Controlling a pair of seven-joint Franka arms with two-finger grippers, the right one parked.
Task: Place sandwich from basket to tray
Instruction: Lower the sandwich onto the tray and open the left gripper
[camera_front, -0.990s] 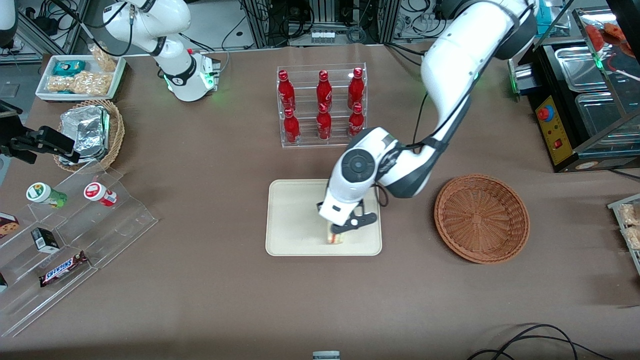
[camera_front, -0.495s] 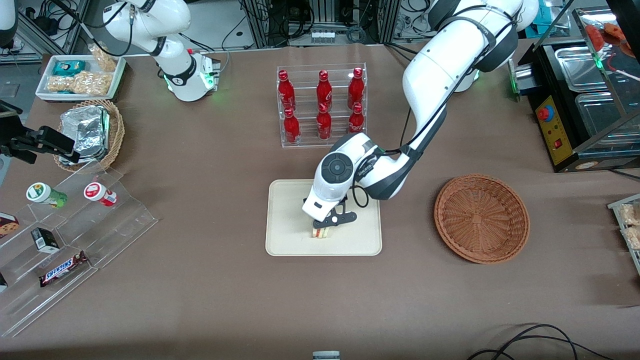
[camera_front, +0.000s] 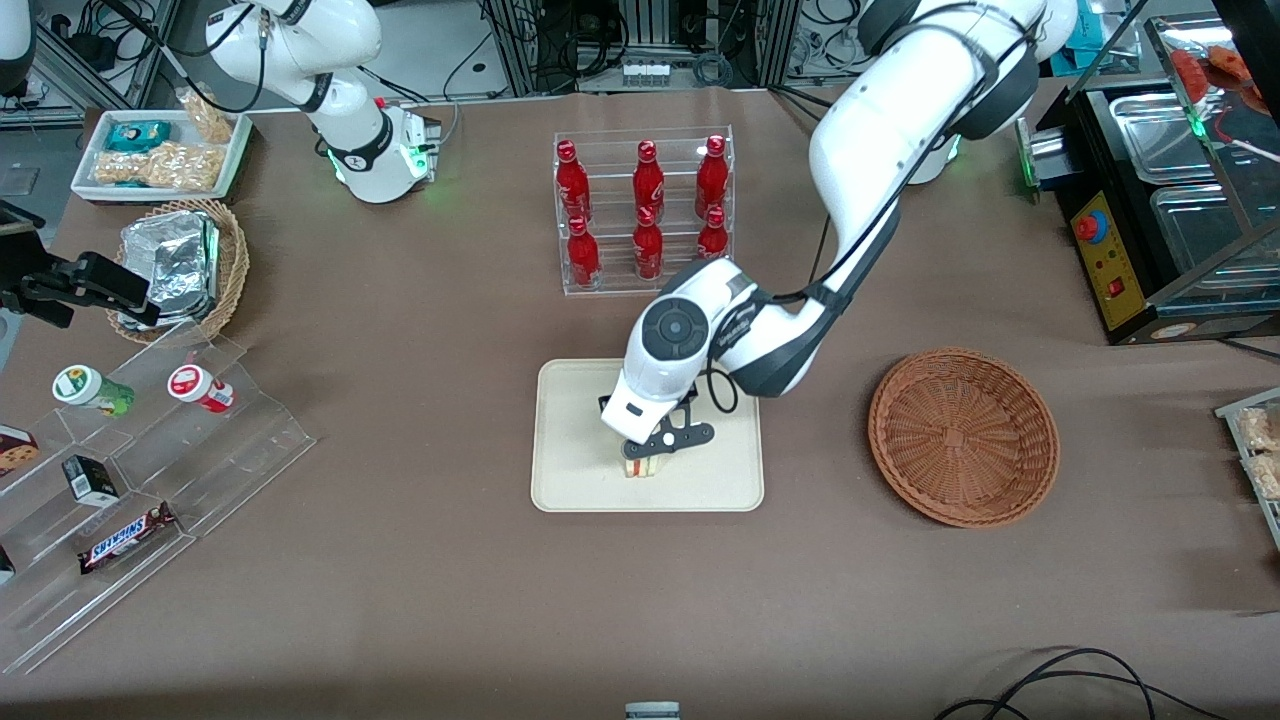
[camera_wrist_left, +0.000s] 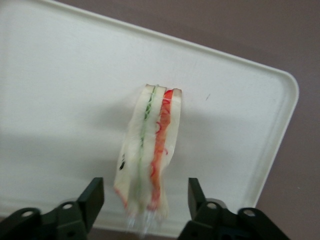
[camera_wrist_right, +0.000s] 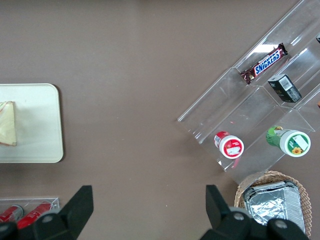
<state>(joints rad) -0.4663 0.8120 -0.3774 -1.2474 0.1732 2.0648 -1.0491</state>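
We find the transfer all but complete: the sandwich (camera_wrist_left: 147, 155) stands on edge on the tray (camera_front: 570, 470), about the middle of it, and the basket (camera_front: 963, 435) sits empty toward the working arm's end of the table. The gripper (camera_wrist_left: 145, 202) hovers directly over the wedge with its fingers (camera_wrist_left: 92, 195) spread wide, a clear gap on each side and no contact. In our judgement, only lifting the arm away remains.
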